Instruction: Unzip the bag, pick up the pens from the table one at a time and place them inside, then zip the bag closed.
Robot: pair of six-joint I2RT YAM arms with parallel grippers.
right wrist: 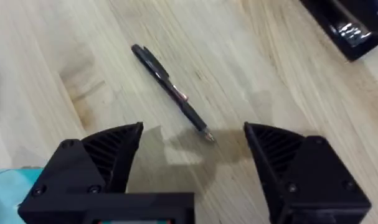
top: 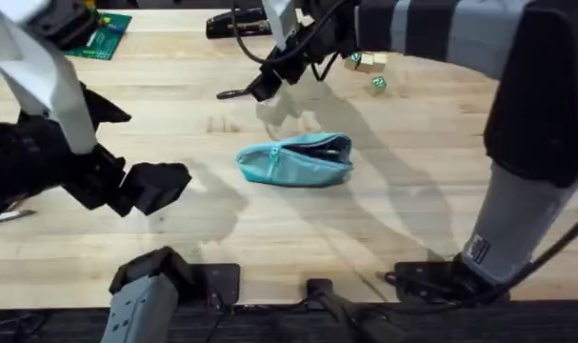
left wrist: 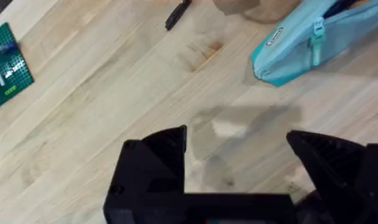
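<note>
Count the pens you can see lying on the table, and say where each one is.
1. A slim black pen lies on the table beyond the teal bag, just ahead of the open right gripper. Others could be hidden under the arms.

Pale wooden table point(top: 412, 200), teal bag point(top: 295, 159), black pen point(right wrist: 170, 90), stapler point(top: 236, 23), green board point(top: 103, 36)

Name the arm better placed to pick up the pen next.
Right. Its claw hangs open just short of the pen, which lies bare on the table. The left claw, also open, sits to the left of the bag, farther from the pen.
</note>
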